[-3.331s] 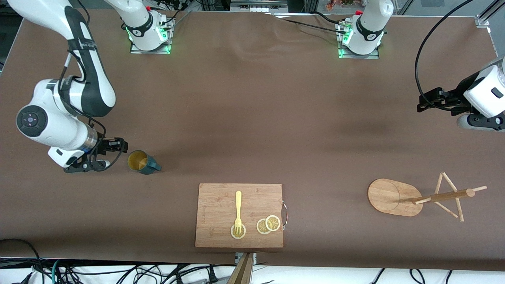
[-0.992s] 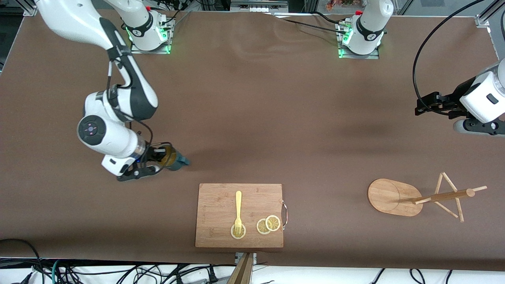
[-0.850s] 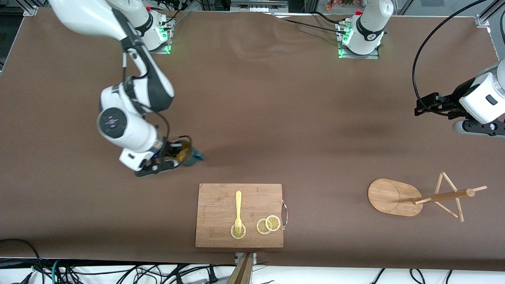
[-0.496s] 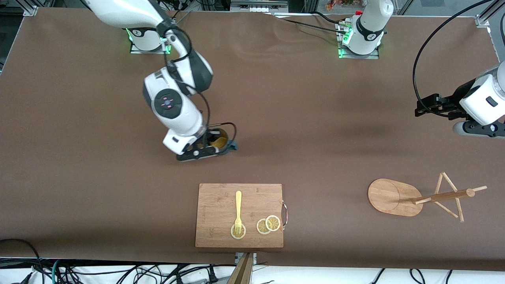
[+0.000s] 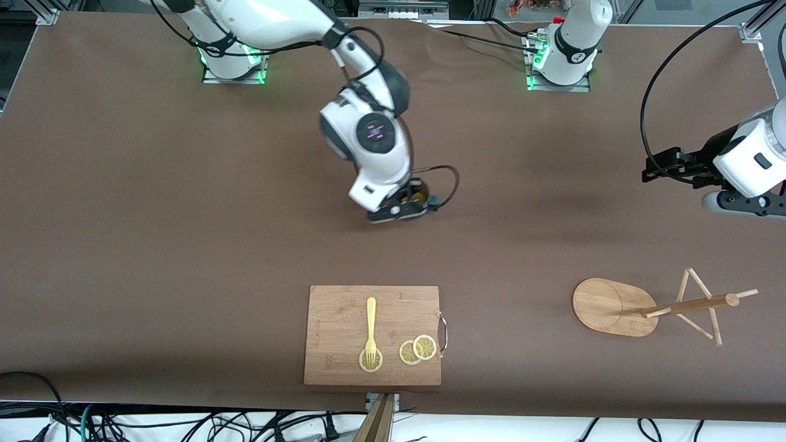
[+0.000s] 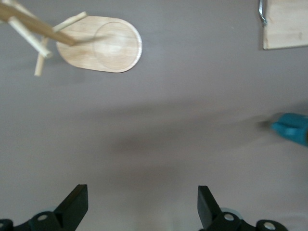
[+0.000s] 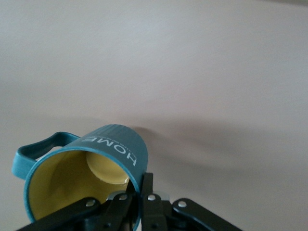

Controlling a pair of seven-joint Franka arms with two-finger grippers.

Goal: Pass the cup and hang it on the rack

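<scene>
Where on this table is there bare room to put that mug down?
Bare cloth lies between the cup in the right gripper and the open left gripper, and between the cutting board and the rack. The board itself is crowded with a fork and lemon slices.

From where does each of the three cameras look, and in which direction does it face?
Front view: high across the table, facing both bases; shows both arms, the right claw shut on the cup, the cutting board and the rack.
Left wrist view: on the left arm, looking down past its open left claw at the table.
Right wrist view: on the right arm, looking past its claw at the cup's yellow inside.
Shared: the rack and the cup's teal handle appear in both the front and left wrist views.
</scene>
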